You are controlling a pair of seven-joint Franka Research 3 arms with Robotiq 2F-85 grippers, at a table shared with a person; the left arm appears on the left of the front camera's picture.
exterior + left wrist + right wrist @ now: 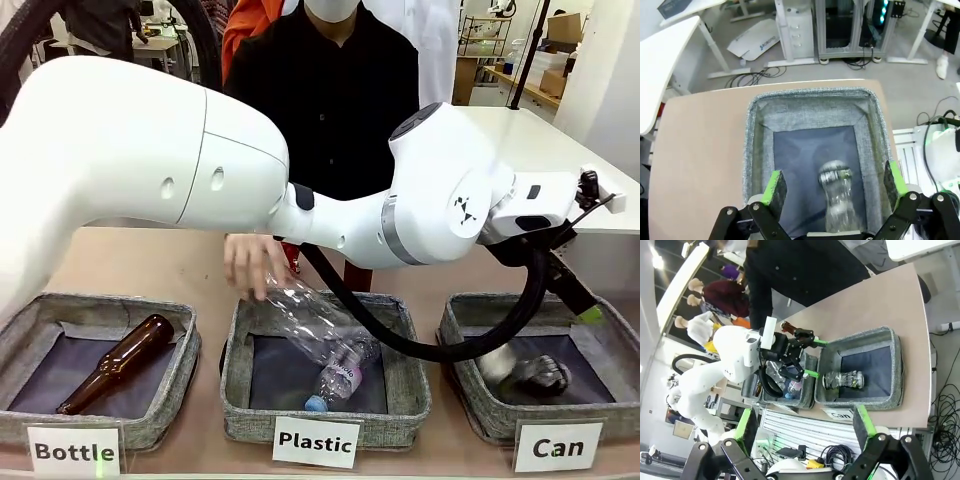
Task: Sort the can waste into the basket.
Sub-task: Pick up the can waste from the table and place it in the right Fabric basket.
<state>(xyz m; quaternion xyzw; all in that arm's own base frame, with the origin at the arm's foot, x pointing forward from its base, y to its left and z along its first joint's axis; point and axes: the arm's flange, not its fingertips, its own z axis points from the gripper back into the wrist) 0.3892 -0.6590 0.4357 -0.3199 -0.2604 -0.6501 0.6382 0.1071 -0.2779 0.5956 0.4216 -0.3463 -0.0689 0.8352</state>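
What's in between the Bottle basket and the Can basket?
The Plastic basket sits between them, as the front view shows. A clear bottle leans into it, with a person's hand at its upper end.

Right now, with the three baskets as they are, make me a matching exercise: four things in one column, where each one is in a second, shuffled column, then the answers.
1. brown glass bottle
2. clear plastic bottle
3. crushed can
4. left gripper

A. open, above the Can basket
B. lying in the Bottle basket
C. on the Can basket's dark base
D. leaning in the Plastic basket, a person's hand at its top end

Pairs: 1-B, 2-D, 3-C, 4-A
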